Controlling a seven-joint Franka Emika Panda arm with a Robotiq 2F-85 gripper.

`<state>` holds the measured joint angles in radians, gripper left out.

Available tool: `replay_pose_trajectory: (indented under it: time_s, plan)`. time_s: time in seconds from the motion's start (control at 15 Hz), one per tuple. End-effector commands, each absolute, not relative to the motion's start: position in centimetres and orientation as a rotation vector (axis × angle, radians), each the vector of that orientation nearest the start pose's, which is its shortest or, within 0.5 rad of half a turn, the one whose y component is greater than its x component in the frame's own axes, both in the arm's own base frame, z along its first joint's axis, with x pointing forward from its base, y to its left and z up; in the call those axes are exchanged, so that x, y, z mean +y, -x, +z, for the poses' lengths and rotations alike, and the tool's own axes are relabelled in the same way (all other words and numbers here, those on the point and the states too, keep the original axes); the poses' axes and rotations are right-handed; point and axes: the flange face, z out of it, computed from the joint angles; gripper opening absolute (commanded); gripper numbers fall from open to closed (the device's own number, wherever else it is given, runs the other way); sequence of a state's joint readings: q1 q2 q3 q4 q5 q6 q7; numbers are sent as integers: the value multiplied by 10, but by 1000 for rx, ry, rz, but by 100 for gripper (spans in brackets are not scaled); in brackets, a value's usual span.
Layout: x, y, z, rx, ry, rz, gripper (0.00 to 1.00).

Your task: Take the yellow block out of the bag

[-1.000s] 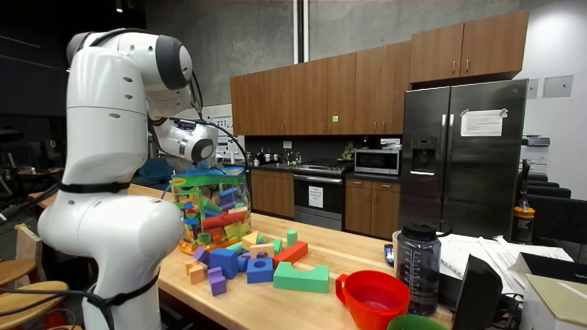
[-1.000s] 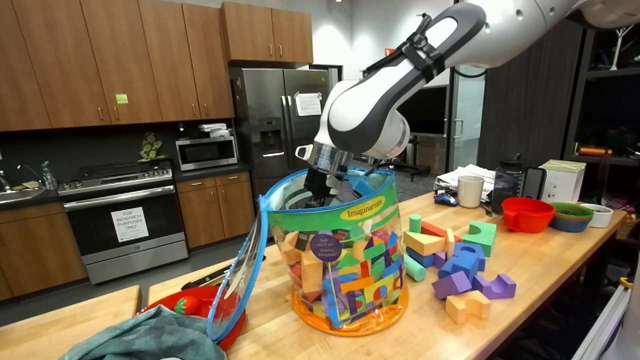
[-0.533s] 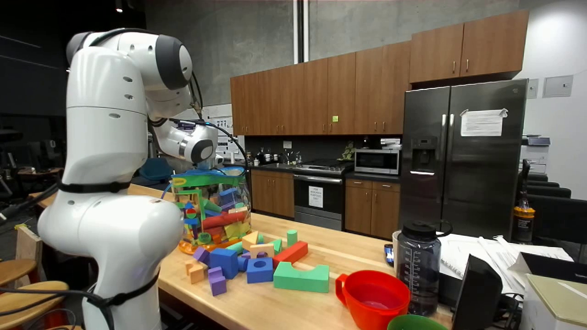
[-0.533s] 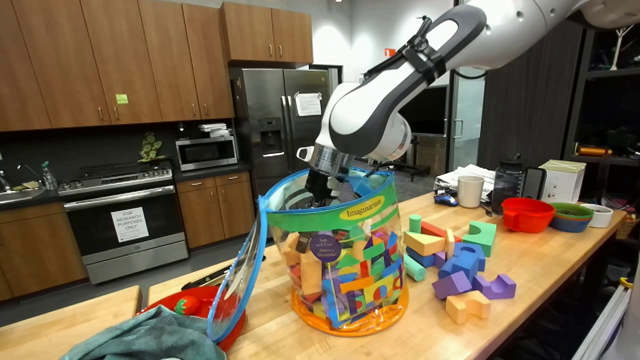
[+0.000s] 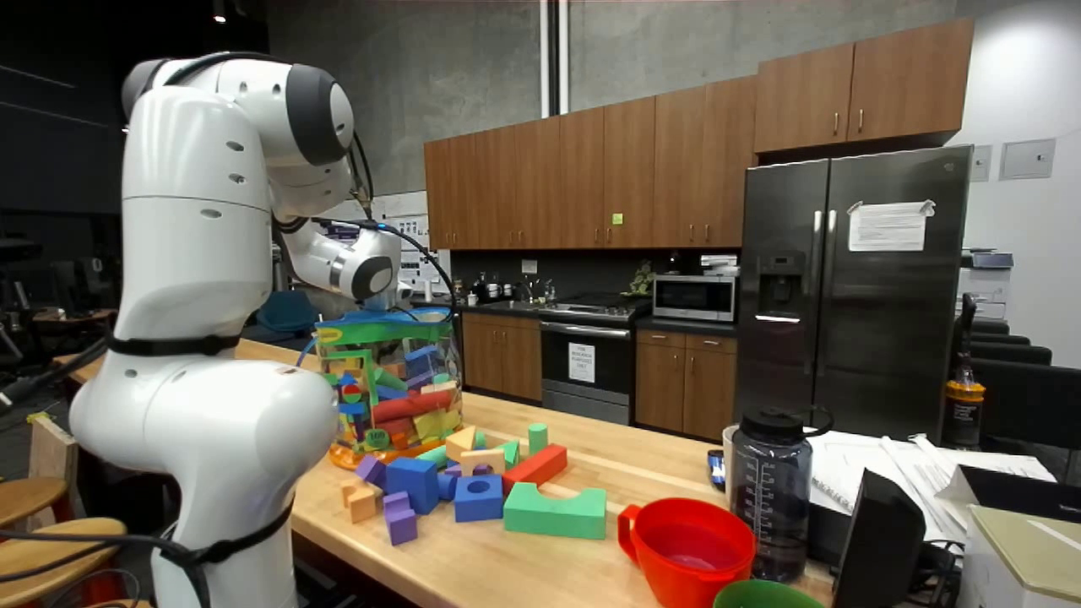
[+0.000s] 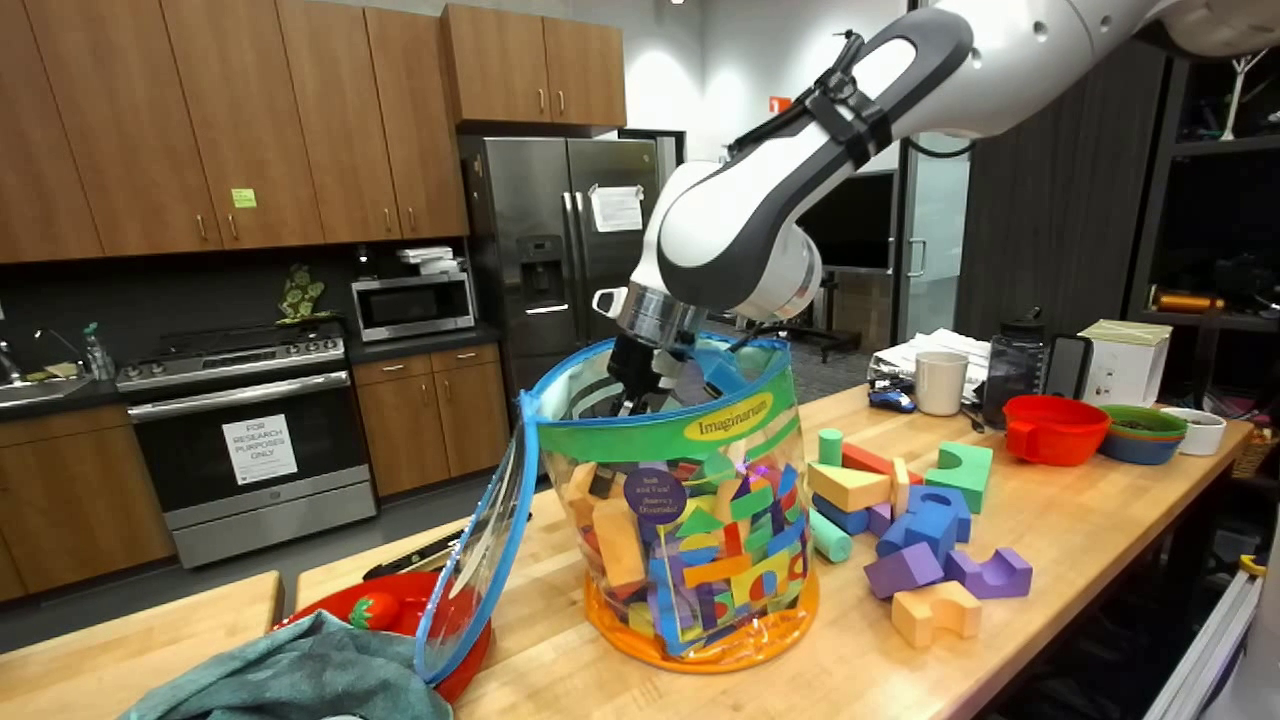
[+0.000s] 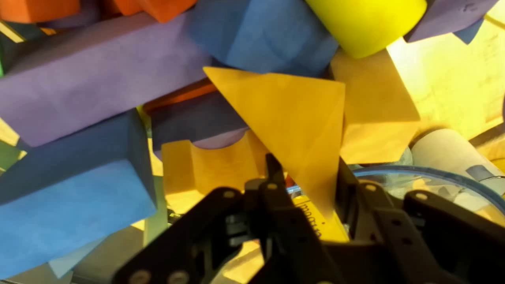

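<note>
In the wrist view my gripper (image 7: 307,159) is closing at a yellow-orange triangular block (image 7: 294,106), with a black fingertip to each side. A brighter yellow rounded block (image 7: 367,23) lies farther up among blue and purple blocks, apart from the fingers. The see-through bag stands upright on the table in both exterior views, its green band (image 6: 610,445) and top edge (image 5: 380,331) plain to see. Its mouth is open and my wrist (image 6: 655,320) reaches down into it from above. Behind the bag's wall the fingertips and the triangular block are hidden in the exterior views.
Several loose blocks (image 6: 925,530) lie beside the bag on the wooden table, with a red cup (image 6: 1055,425) beyond them. The bag's blue-rimmed lid (image 6: 480,570) hangs over a red bowl (image 6: 470,650) and a grey-green cloth (image 6: 300,675).
My jaws have begun to close at the triangular block. Inside the bag a tan block has tilted, and the bag has shifted very slightly. The arm has barely moved.
</note>
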<state>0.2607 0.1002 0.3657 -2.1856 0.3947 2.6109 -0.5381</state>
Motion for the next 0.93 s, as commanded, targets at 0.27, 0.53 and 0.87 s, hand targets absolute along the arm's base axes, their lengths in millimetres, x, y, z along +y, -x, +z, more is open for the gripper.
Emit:
replay_pose_trajectory:
  time_s: [0.27,0.53,0.87]
  plan:
    - [308,-480,394,-1088,2581,-418,7]
    - [283,-497,429,-983,2638,-325,7]
    - [249,-525,492,-922,2663,-222,7]
